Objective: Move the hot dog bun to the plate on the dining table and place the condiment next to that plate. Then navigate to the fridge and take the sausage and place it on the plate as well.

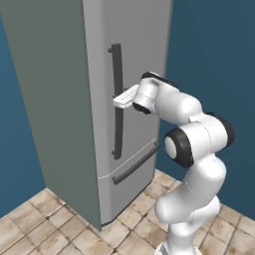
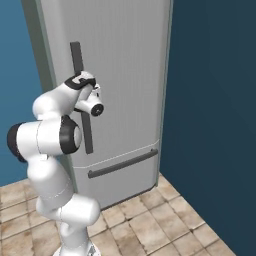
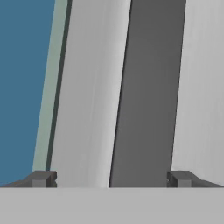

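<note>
Hand view: end effector (image 3: 112, 178) spread apart, straddling the fridge (image 3: 87, 87) door's dark handle (image 3: 148, 87).

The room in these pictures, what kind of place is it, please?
Probably a kitchen: a tall grey fridge with a dark vertical door handle and a lower drawer, on a tiled floor, against blue walls.

Both base views are looking forward and down from behind the arm, left and right, sharing the closed fridge (image 1: 124, 99). Hand view is facing its dark vertical handle (image 3: 148, 92) close up.
</note>
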